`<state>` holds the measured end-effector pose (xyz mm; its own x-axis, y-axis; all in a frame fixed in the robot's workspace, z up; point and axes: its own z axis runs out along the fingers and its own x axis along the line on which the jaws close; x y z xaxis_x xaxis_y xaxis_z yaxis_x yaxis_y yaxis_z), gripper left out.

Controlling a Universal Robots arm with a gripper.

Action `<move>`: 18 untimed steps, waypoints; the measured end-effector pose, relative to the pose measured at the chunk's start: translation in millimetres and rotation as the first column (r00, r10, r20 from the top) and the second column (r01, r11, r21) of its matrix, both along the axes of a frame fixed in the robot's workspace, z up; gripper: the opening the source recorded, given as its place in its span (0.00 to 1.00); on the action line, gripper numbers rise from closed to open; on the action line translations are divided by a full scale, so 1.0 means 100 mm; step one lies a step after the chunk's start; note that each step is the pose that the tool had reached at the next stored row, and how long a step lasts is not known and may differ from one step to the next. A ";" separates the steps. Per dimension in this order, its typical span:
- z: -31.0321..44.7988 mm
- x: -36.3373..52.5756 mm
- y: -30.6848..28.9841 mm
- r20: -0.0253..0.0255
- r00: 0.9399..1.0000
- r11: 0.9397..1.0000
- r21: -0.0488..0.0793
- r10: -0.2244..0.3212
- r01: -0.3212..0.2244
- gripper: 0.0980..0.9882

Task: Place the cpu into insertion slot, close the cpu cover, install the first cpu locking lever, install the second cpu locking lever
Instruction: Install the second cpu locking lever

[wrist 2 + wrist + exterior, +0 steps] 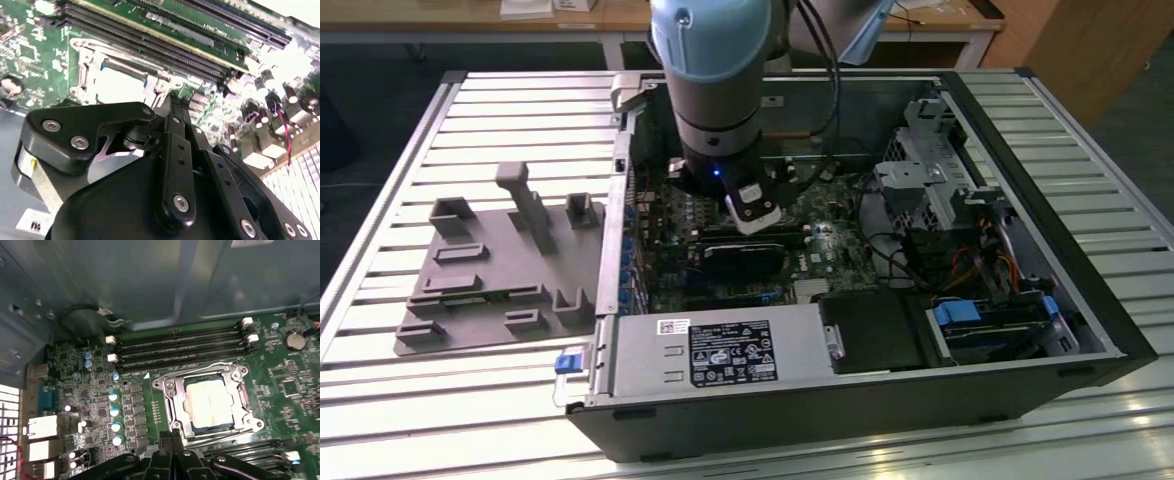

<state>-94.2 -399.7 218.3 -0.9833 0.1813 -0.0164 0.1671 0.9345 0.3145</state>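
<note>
Cpu (209,403) seated; tool (172,436) shut, empty

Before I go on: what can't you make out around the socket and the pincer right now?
- Locking levers latched or free: wires too thin in the first wrist view beside the cpu.
- Insertion slot: the second wrist view is partly blocked by the pincer.
- Exterior view: the arm hides the socket.

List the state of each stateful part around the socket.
cpu: seated flat in the insertion slot.
cpu cover: closed down around the chip.
end effector: fingers together, beside the cover's edge, holding nothing.
computer case: side open, lying flat.
</note>
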 end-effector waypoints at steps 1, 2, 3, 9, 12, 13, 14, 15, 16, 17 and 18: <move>0.033 0.000 0.000 0.000 1.000 1.000 0.000 0.000 0.000 0.01; 0.062 0.000 0.000 0.000 1.000 1.000 0.000 0.000 0.000 0.01; 0.090 0.000 0.000 0.000 1.000 1.000 0.000 0.000 0.000 0.01; 0.245 0.004 0.002 0.000 1.000 1.000 -0.012 0.000 0.000 0.01; 0.270 0.004 0.004 0.000 1.000 1.000 -0.027 -0.001 0.001 0.01; 0.272 0.004 0.003 0.000 1.000 0.999 -0.040 -0.002 0.002 0.01; 0.273 0.006 0.003 0.000 1.000 0.999 -0.054 -0.004 0.004 0.01; 0.272 0.009 0.003 0.000 1.000 0.998 -0.066 -0.006 0.006 0.01; 0.272 0.017 0.003 0.000 1.000 0.997 -0.073 -0.008 0.008 0.01; 0.272 0.030 0.003 0.000 1.000 0.997 -0.077 -0.010 0.010 0.01; 0.272 0.049 0.003 0.000 1.000 0.997 -0.078 -0.012 0.012 0.01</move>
<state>-89.3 -399.4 245.5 -0.9810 0.1917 -0.0307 0.1789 0.9540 0.2406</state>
